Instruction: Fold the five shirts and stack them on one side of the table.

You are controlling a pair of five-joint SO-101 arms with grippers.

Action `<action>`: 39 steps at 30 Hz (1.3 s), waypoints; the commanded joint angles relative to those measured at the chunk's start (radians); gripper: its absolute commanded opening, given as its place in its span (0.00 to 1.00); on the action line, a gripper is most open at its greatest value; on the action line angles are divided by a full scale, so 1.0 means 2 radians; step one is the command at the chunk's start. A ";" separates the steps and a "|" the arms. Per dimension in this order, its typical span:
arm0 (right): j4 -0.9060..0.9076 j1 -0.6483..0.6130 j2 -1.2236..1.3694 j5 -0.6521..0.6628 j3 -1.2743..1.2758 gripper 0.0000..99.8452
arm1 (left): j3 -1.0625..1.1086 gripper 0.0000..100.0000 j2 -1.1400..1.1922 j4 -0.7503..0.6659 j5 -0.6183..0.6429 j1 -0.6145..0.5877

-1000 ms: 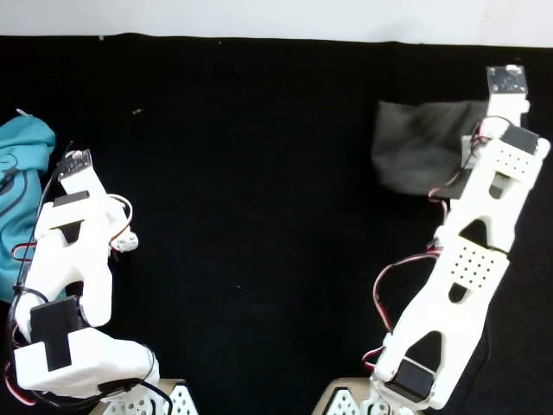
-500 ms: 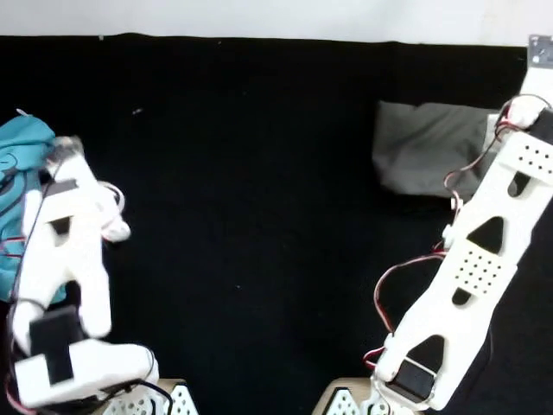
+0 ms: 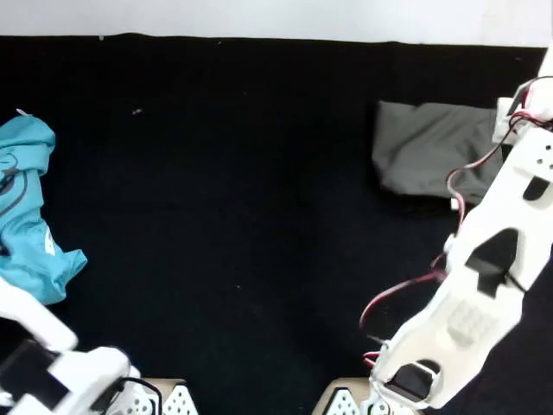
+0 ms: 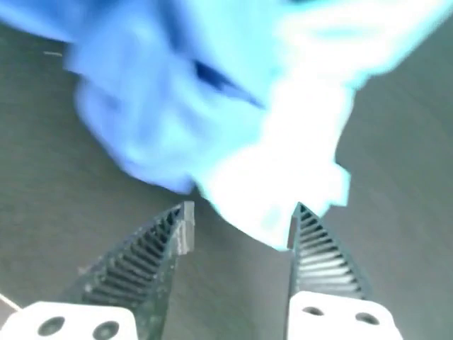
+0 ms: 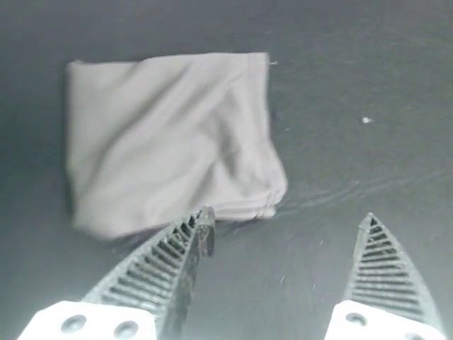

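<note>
A folded grey shirt (image 3: 432,153) lies at the back right of the black table (image 3: 251,173). The right arm's white body (image 3: 484,277) rises along the right edge and partly covers it. In the right wrist view my right gripper (image 5: 287,230) hangs open above the cloth, with the grey shirt (image 5: 170,134) just beyond its fingertips. A crumpled teal shirt (image 3: 28,212) sits at the left edge. My left gripper (image 4: 244,219) is open above the teal shirt (image 4: 212,92), nothing between its fingers.
The base of the left arm (image 3: 60,380) sits at the front left corner. A pale wall (image 3: 276,17) runs behind the table's far edge. The black cloth stretches bare between the two shirts.
The left arm has pulled back toward the front left corner, uncovering the teal shirt. The right arm has swung right and farther back, so more of the grey shirt shows.
</note>
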 commanded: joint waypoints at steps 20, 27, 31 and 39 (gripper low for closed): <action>0.003 -0.142 -0.479 -0.002 0.563 0.30 | -0.287 0.01 0.149 0.084 0.019 0.040; 0.003 -0.142 -0.531 -0.002 0.639 0.30 | -0.434 0.01 0.055 0.168 0.052 0.122; 0.003 -0.142 -0.555 -0.002 0.676 0.30 | -0.528 0.01 -0.023 0.182 0.077 0.222; 0.003 -0.142 -0.594 -0.002 0.741 0.30 | -0.629 0.01 -0.119 0.105 0.075 0.523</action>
